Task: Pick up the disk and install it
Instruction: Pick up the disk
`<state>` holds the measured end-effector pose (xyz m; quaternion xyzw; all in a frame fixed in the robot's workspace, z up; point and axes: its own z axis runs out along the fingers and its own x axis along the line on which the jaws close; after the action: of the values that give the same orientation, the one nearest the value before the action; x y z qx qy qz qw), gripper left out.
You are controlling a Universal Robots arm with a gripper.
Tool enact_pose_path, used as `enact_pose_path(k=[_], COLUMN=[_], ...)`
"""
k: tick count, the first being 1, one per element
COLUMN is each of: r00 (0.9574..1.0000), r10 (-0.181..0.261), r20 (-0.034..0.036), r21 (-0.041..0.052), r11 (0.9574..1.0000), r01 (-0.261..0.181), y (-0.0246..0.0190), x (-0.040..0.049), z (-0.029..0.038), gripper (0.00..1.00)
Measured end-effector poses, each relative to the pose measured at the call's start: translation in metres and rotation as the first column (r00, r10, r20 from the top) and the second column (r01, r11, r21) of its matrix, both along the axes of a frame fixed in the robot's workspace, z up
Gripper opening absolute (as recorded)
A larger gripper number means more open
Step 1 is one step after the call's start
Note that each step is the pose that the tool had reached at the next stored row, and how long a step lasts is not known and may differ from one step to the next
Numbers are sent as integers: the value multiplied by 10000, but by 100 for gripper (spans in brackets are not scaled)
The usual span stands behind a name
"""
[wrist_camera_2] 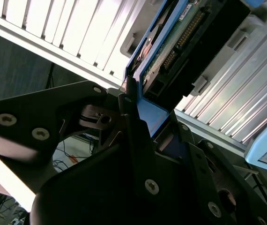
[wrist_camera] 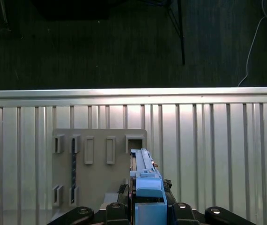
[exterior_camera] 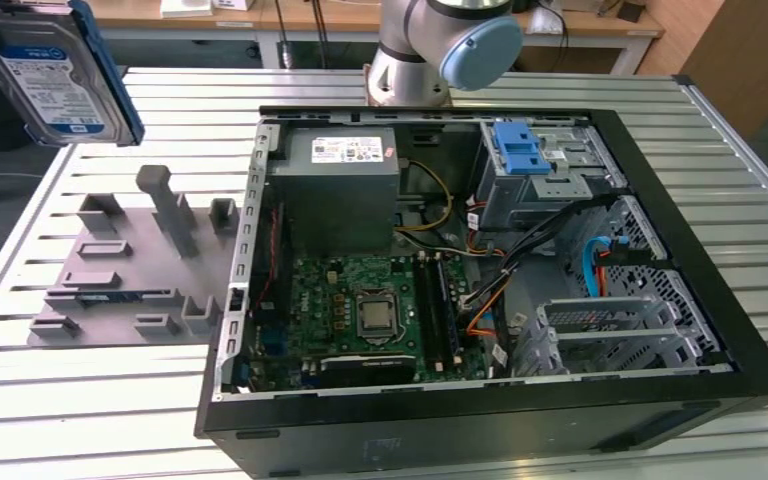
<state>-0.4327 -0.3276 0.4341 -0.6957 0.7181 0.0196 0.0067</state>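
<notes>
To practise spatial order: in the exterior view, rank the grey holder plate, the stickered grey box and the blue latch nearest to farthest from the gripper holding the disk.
The gripper holds the disk at the exterior view's upper left.
1. Grey holder plate: below it, left of the case.
2. Grey box: inside the case, left part.
3. Blue latch: inside the case, farther right.

A robotics workshop: slatted aluminium workbench (exterior_camera: 91, 420), opened computer case (exterior_camera: 464, 440), wooden desks (exterior_camera: 304, 15) behind.

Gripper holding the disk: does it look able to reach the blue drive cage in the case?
Likely yes. The gripper grips the disk; the case lies open and nothing covers the blue cage; cables run beside it.
</notes>
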Motion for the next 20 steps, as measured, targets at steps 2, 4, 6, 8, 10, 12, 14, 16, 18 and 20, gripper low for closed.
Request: enact_pose_path(k=[2,4,6,8,10,12,14,16,18,20], r00=[10000,10000,10000,10000,10000,10000,10000,10000,10000,10000], r10=[0,0,0,0,0,0,0,0,0,0], r20=[1,1,1,1,0,2,0,1,1,1], r21=[0,0,0,0,0,1,0,0,0,0], r11=[10000,10000,10000,10000,10000,10000,10000,10000,10000,10000], r01=[0,0,0,0,0,0,0,0,0,0], y=[0,0,0,0,0,0,0,0,0,0], x=[0,0,0,0,0,0,0,0,0,0], z=[13,26,40,55,72,90,111,132,152,171], gripper=[36,36,36,36,36,36,36,36,36,36])
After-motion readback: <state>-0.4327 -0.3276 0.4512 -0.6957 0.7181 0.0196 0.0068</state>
